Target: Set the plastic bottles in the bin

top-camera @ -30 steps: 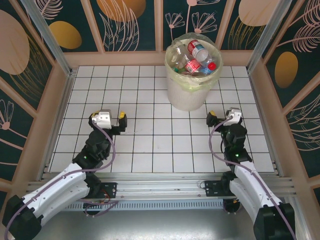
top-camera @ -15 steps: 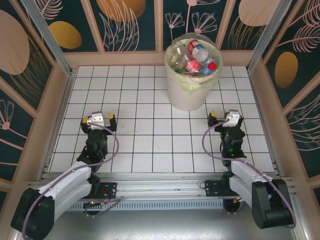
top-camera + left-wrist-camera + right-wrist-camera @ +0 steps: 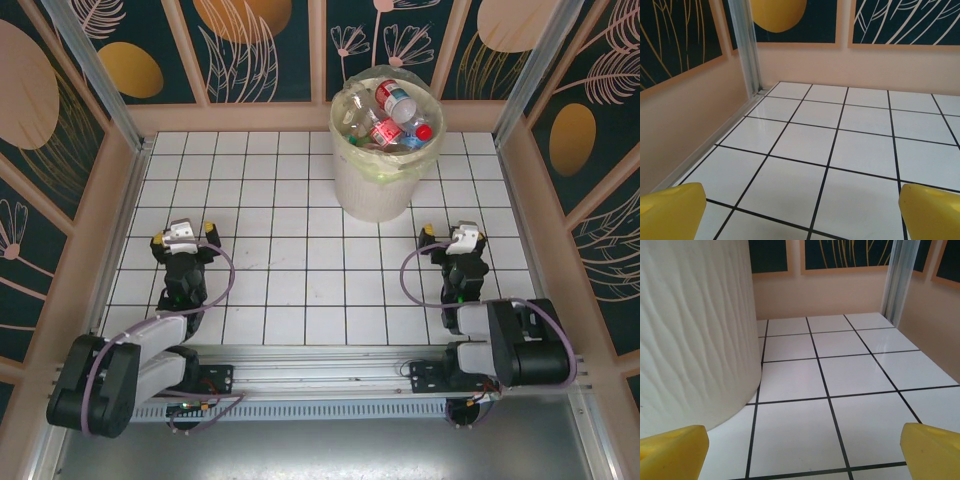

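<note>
A white-tiled tabletop with black grid lines (image 3: pixel 300 210) sits inside low peach-coloured walls (image 3: pixel 240 117) topped by dark teal panels with pale leaf drawings and golden ovals (image 3: pixel 270 60). 2 slanted aluminium posts (image 3: pixel 92 70) stand at the far corners, and a grey metal rail (image 3: pixel 330 362) runs along the near edge.

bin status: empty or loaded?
Loaded. In the top view the upright bin holds a heap of plastic bottles reaching about to its bag-lined rim.

The tabletop (image 3: pixel 300 190) is showing white squares gridded black; the white bin (image 3: pixel 372 195) is wearing a yellow-green liner (image 3: pixel 342 140); the fingers (image 3: pixel 670 212) are glowing yellow.
</note>
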Controlling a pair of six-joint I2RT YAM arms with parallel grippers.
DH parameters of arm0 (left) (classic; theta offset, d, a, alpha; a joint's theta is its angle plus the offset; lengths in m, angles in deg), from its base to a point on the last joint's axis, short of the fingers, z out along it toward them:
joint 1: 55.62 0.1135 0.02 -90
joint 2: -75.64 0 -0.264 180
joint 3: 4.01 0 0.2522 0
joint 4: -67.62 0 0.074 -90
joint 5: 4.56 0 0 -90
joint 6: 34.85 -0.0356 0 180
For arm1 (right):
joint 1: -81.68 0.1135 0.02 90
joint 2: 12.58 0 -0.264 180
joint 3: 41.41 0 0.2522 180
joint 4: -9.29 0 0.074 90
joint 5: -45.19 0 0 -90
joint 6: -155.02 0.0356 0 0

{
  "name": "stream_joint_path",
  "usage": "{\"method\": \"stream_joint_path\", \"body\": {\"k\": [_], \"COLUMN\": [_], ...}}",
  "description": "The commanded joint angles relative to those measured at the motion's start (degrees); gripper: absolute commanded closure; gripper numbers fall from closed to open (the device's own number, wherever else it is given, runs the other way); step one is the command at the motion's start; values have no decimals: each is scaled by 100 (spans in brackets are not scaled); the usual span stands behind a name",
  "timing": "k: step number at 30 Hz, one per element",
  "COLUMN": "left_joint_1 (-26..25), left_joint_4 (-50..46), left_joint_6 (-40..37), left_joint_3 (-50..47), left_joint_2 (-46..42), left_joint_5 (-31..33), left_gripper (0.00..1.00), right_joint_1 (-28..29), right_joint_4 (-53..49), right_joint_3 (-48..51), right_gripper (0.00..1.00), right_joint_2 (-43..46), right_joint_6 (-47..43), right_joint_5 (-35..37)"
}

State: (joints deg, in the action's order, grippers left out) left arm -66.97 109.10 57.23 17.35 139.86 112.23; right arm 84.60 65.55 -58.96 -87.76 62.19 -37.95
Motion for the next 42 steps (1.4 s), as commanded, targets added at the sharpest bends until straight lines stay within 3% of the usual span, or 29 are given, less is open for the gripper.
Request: {"method": "stream_joint_path", "body": {"k": [1, 12, 16, 21, 32, 34, 39, 42], "left_joint_1": [190, 821, 1035, 1171, 1179, 1184, 1178, 1179], "left_joint_4": [1112, 2597, 2933, 1641, 1753, 1753, 1744, 1744], "left_joint_6": [-173, 49, 193, 249, 230, 231, 231, 232], "left_joint_3": [-86, -94, -6, 648, 594, 596, 603, 603], "left_joint_2": [276, 1729, 2279, 2281, 2273, 2280, 2285, 2279], "left_joint_5": [-424, -1508, -1941, -2226, -2226, -2228, -2220, -2226], "left_gripper": [2, 2, 1, 1, 1, 1, 2, 2], "right_joint_1": [-118, -194, -325, -469, -461, -470, -462, -466], "right_joint_4": [851, 1538, 797, 172, 169, 244, 1216, 816], "right_joint_3": [-116, -245, -586, -948, -949, -897, -327, -542], "right_gripper": [1, 1, 1, 1, 1, 1, 1, 1], "right_joint_2": [-247, -1317, -1248, -1298, -1303, -1282, -1201, -1229], "right_joint_6": [125, 48, 163, 415, 415, 314, 180, 175], "right_joint_5": [-237, -684, -857, -651, -657, -934, -1260, -1278]}}
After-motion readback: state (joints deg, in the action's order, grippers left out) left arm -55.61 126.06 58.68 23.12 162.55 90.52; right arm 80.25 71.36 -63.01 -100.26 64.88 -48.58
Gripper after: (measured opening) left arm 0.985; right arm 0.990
